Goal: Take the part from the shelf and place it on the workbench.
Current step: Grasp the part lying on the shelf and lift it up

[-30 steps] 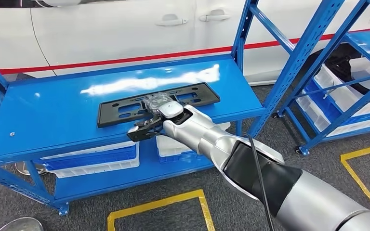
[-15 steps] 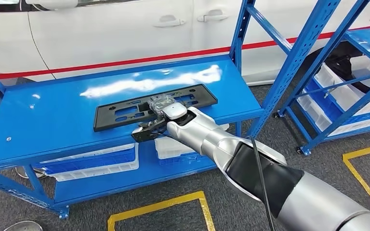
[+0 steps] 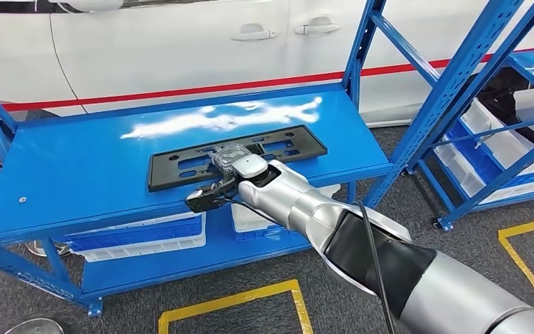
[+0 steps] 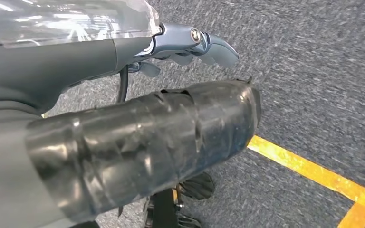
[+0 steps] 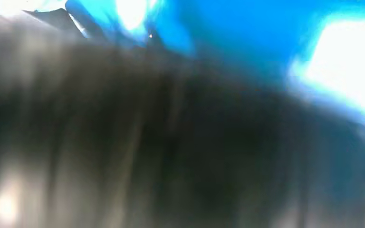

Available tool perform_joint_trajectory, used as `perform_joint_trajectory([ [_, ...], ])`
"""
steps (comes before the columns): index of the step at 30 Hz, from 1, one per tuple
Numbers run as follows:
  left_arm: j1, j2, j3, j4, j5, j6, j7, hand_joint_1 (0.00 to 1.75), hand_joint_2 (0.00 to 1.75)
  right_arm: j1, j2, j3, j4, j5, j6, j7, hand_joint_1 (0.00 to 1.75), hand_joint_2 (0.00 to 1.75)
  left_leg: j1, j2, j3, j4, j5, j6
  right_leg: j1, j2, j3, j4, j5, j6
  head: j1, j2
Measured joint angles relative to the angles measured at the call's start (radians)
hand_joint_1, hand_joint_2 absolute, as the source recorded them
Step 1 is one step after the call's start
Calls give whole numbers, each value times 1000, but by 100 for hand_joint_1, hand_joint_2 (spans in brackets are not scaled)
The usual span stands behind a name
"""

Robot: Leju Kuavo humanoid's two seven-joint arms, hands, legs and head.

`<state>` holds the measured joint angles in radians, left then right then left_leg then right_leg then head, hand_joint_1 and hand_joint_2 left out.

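Note:
The part is a long black plate frame (image 3: 288, 145) lying flat on the blue bench top (image 3: 76, 174), left to right across its middle. My right hand (image 3: 231, 158), under a clear cover, sits on the middle of the frame's near edge without gripping it; its fingers are mostly hidden. The silver right arm comes in from the lower right. The right wrist view is a dark blur against blue (image 5: 247, 33). My left hand (image 4: 171, 95) hangs over grey carpet with its fingers apart and nothing in it.
White bins (image 3: 139, 236) stand on the bench's lower shelf. A second blue rack (image 3: 487, 139) with white bins is at the right. A white car (image 3: 181, 42) stands behind the bench. Yellow tape (image 3: 229, 303) marks the grey floor in front.
The whole picture has shifted slightly, so the camera moved. My right hand stays at the same spot on the black frame, which still lies on the bench.

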<state>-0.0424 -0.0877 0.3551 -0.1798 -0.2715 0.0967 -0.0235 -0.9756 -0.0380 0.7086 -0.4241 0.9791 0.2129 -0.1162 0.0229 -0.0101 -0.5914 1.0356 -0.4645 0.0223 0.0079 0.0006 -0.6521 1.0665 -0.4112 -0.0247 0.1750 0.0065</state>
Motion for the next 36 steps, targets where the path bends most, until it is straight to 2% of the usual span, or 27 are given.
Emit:
perform_joint_trajectory([
  [2,-1,-2,3,0,-2,-3,2,0,0,2,-1,3,1,-5,-3,-1,0,175,3,2,-2,-4,1,-9,9,0,11,-28,-2,-9,1,0],
  [5,0,-2,9,0,-4,-4,4,0,0,6,-2,3,2,-7,-5,0,0,175,0,6,-6,10,-15,-23,-1,-3,32,-61,-1,-12,2,0],
  [7,0,-1,10,0,-4,-5,4,0,0,7,-3,4,3,-7,-6,0,0,175,1,7,-48,101,-59,-29,-5,-5,44,-72,0,-15,2,0],
  [8,0,-1,11,0,-4,-5,4,0,0,10,-3,4,3,-7,-6,0,0,175,1,7,-83,165,-84,-32,-5,-5,45,-72,-2,-17,2,0],
  [9,0,-1,11,0,-4,-5,4,0,0,13,-2,4,3,-7,-6,0,7,175,1,7,-115,220,-100,-35,-5,-4,45,-70,-3,-19,2,0],
  [10,0,0,12,0,-4,-5,4,0,0,18,-2,4,3,-7,-7,0,50,175,2,7,-134,246,-97,-38,-5,-3,46,-68,-6,-18,2,0],
  [11,0,0,13,0,-4,-5,5,0,0,21,-2,4,3,-7,-7,1,93,175,2,7,-135,236,-75,-40,-6,-2,46,-63,-9,-16,2,0],
  [12,0,0,14,0,-5,-5,5,0,0,23,-2,4,4,-7,-9,3,137,175,3,8,-118,192,-40,-42,-8,-1,46,-57,-13,-13,2,0],
  [13,0,1,15,0,-7,-5,5,0,0,24,-2,4,4,-7,-13,6,173,175,5,8,-92,131,-8,-45,-8,0,45,-47,-20,-9,2,0],
  [14,0,0,15,0,-9,-5,5,0,0,23,-2,4,4,-6,-18,11,175,175,8,7,-65,75,12,-49,-6,1,40,-32,-29,-5,2,0],
  [15,-1,0,16,0,-11,-5,5,0,0,23,-2,4,3,-6,-25,15,175,175,11,5,-48,40,20,-46,-2,2,35,-20,-35,-6,3,0],
  [17,-1,-2,17,0,-12,-6,5,0,0,24,-2,4,3,-6,-37,20,175,175,11,2,-40,25,14,-38,6,5,27,-8,-40,-10,6,0],
  [18,0,-2,17,0,-13,-6,5,0,0,26,-2,4,3,-6,-42,20,175,175,7,1,-42,28,14,-28,4,5,28,-12,-37,-7,7,0],
  [20,0,-3,18,0,-14,-7,4,0,0,32,-3,4,2,-4,-50,20,175,175,5,1,-39,20,19,-17,2,5,32,-22,-35,11,7,0],
  [22,0,-3,18,0,-16,-8,2,0,0,35,-4,4,2,-2,-57,20,175,175,9,2,-30,4,25,-5,-2,4,22,3,-56,26,7,0],
  [23,0,-3,18,0,-16,-8,2,0,0,36,-4,4,1,-1,-61,20,175,175,10,3,-26,-1,27,-1,-5,4,3,46,-81,31,7,0],
  [25,0,-3,19,0,-15,-8,2,0,0,42,-6,4,1,1,-68,19,175,175,10,4,-24,-4,28,3,-13,3,-58,174,-141,42,7,0],
  [26,0,-3,20,0,-15,-9,2,0,0,47,-7,4,1,3,-71,19,175,175,10,5,-24,-4,27,3,-17,3,-85,227,-156,46,7,0],
  [27,0,-3,21,0,-15,-9,2,0,0,50,-7,4,1,4,-73,19,175,175,11,5,-23,-3,26,2,-22,3,-96,246,-152,49,7,0],
  [28,0,-3,22,0,-14,-9,2,0,0,51,-8,4,1,5,-73,19,175,175,12,5,-21,-3,25,0,-26,2,-87,226,-130,51,7,0],
  [30,0,-4,23,0,-14,-10,2,0,0,51,-8,4,-2,6,-74,17,175,175,15,4,-14,-3,21,-6,-33,0,-21,92,-61,53,7,0],
  [31,0,-4,23,0,-14,-10,2,0,0,51,-8,4,-4,6,-75,16,175,175,15,2,-12,-3,20,-11,-32,0,10,28,-39,52,7,0],
  [32,-1,-4,23,0,-14,-10,2,0,0,51,-8,5,-8,8,-78,15,175,175,14,1,-11,-4,20,-16,-30,0,31,-15,-28,50,7,0],
  [33,-1,-4,24,0,-13,-11,2,0,0,51,-8,6,-12,11,-85,15,175,175,13,0,-10,-6,20,-22,-27,1,39,-32,-29,47,7,0],
  [34,-1,-3,26,0,-11,-13,0,0,0,51,-8,8,-16,18,-95,15,175,175,11,-1,-11,-7,20,-23,-25,2,40,-36,-28,45,7,0],
  [35,0,-3,30,0,-7,-15,-3,0,0,53,-8,13,-22,30,-111,19,175,175,12,-1,-10,-9,21,-19,-26,3,41,-38,-27,43,6,0],
  [36,0,-4,35,0,-3,-16,-8,0,44,55,-9,19,-29,50,-131,26,175,175,12,-1,-9,-11,22,-15,-26,4,42,-39,-26,42,7,0],
])
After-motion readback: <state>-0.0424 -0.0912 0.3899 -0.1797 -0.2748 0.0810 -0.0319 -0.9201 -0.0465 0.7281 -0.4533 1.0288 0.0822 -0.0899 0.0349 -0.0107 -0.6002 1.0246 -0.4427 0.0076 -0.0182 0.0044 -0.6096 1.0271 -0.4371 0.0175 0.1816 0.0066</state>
